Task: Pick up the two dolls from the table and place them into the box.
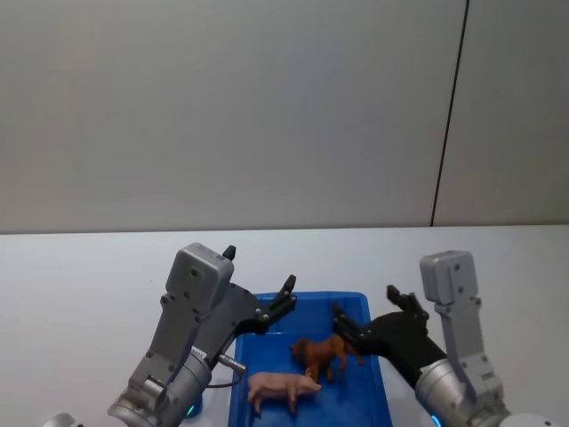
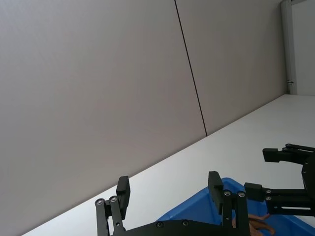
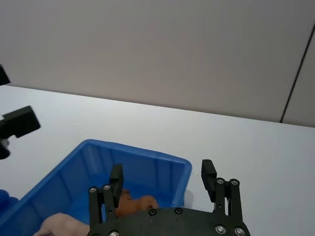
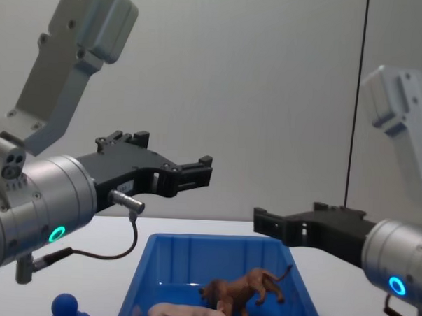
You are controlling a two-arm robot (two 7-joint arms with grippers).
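I'm looking at the left arm [image 4: 48, 193], which is showing a rounded silver-grey wrist housing, a glowing teal ring light [image 4: 56, 233], a thin dark cable [image 4: 123, 248] looping beneath it, and black jaws dotted with small silver screws [image 2: 160, 224]. The right arm [image 4: 403, 257] is wearing the same grey shell, with a blue light and matte black jaws.

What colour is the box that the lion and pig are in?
The box is plain blue, best seen in the head view.
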